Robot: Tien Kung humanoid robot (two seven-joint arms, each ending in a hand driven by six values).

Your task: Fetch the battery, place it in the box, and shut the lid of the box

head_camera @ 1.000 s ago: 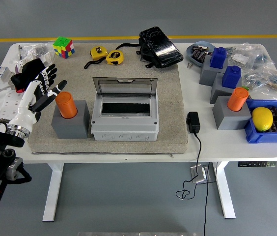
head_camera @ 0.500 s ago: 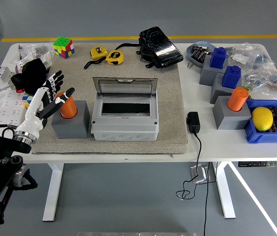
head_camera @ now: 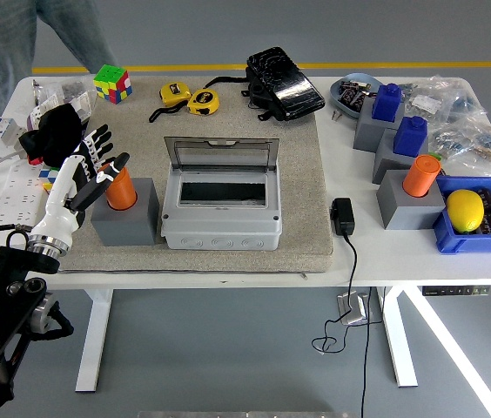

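Left hand (head_camera: 89, 165) has closed in from the left since a second ago; its spread fingers now flank the orange battery (head_camera: 122, 188), upright in a grey holder (head_camera: 126, 222), gripping nothing yet; grasp looks imminent, open-lidded box (head_camera: 219, 213) just beyond

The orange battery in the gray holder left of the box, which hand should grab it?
The left hand. Its fingers are spread right beside the orange battery, which stands in the gray holder just left of the open box. No right hand appears in the head view.
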